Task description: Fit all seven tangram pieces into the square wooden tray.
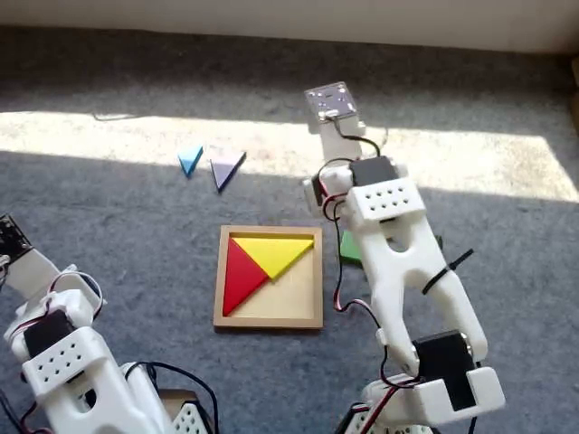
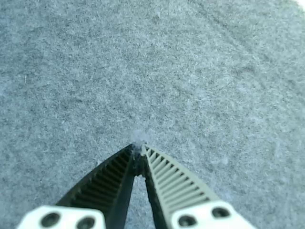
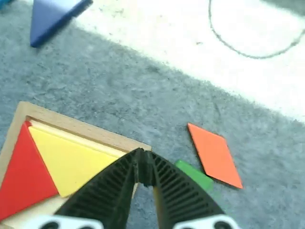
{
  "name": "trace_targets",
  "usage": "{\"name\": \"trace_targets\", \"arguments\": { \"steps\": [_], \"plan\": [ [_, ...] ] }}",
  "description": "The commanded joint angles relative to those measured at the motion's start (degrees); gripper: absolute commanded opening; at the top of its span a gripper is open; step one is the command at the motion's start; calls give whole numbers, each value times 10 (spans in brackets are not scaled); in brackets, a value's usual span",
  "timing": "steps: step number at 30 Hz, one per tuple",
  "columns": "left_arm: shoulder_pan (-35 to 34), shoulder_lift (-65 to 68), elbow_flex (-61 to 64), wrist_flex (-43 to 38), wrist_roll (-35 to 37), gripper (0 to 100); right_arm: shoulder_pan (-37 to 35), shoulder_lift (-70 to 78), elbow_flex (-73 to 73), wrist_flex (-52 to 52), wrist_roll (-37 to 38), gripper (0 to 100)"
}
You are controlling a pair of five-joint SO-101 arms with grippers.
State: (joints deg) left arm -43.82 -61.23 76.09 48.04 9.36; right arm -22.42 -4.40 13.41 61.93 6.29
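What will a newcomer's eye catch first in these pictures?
The square wooden tray in the middle of the grey carpet, with a red triangle and a yellow triangle inside. Next, a blue triangle and a purple triangle in the sunlit strip beyond it, and an orange parallelogram beside a green piece by the tray.

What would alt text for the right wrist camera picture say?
The robot's closed hand hovers at a corner of a wooden tray holding a red triangle and a yellow triangle. An orange parallelogram and green piece lie nearby on grey carpet.
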Motion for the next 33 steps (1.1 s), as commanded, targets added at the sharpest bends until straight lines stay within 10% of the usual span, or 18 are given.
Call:
{"name": "trace_targets", "arguments": {
  "steps": [1,10,33],
  "plan": [
    [-6,-7,-17,-10,-3,5,44,-40,17,4,0,12],
    [-6,-7,-16,-10,-3,5,48,49,41,4,-167,279],
    [-6,-7,-16,-10,-4,5,50,219,-50,36,-218,226]
  ]
}}
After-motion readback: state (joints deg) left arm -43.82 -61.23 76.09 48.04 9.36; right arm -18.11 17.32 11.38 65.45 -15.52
